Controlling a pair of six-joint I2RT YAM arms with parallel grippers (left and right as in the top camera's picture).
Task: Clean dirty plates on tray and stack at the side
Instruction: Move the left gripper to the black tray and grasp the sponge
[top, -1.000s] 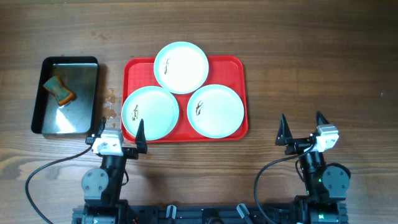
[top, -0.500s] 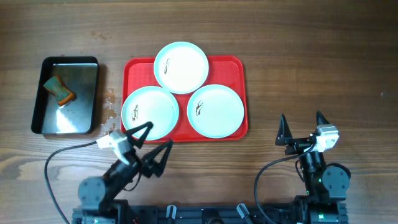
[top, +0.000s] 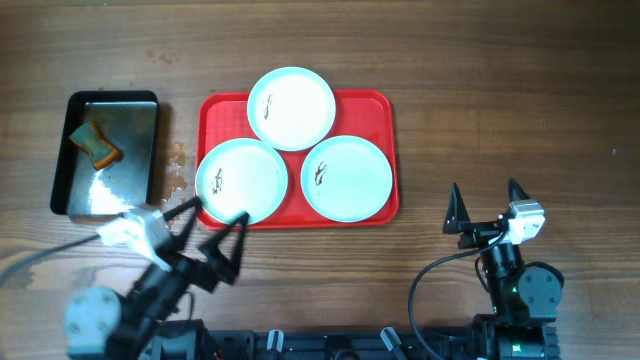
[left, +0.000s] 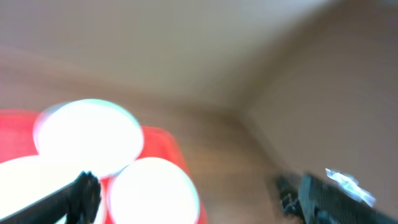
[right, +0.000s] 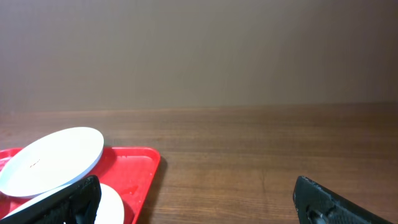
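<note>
Overhead, three pale round plates (top: 291, 108), small brown smears, on red tray (top: 371, 111)

Black pan (top: 128, 150) w/ shiny bottom sits nr left edge of wood tabletop (top: 500, 90), long side running front to back. Sponge (top: 94, 145), orange w/ greenish top, lies at an angle in pan's far-left part. Few wet-looking spots (top: 178, 165) on the wood just right of pan. Plain brown wall (right: 199, 50) beyond tabletop's far edge.
</note>
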